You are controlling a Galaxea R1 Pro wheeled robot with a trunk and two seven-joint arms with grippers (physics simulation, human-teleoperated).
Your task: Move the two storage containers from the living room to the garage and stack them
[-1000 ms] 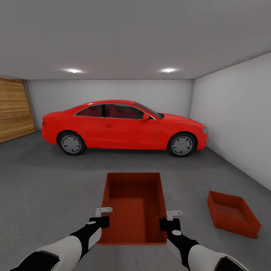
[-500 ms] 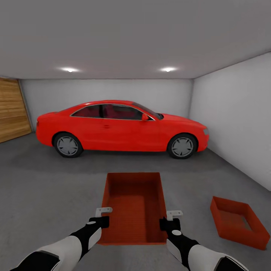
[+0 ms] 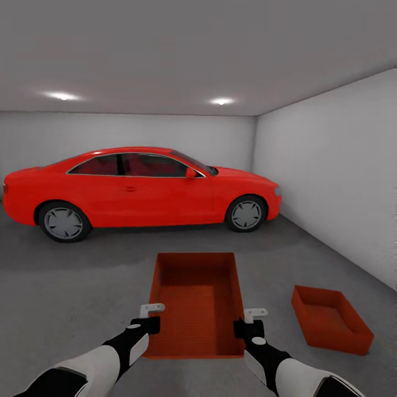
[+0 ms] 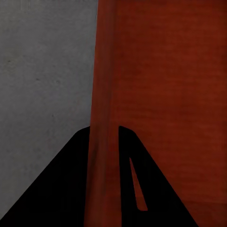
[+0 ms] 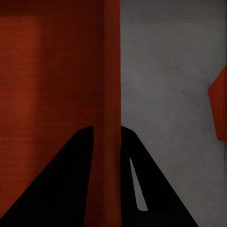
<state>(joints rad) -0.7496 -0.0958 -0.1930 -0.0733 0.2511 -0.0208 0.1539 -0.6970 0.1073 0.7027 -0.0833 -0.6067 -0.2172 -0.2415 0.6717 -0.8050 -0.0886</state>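
Both grippers, left gripper [image 3: 150, 316] and right gripper [image 3: 249, 321], pinch the carried storage container's [image 3: 196, 300] side walls; keep it level, then lower squarely onto the floor container [image 3: 330, 320] at four o'clock.

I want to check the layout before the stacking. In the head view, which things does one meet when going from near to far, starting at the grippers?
left gripper and right gripper → held storage container, with the second storage container on the floor at its right → red car → white back wall.
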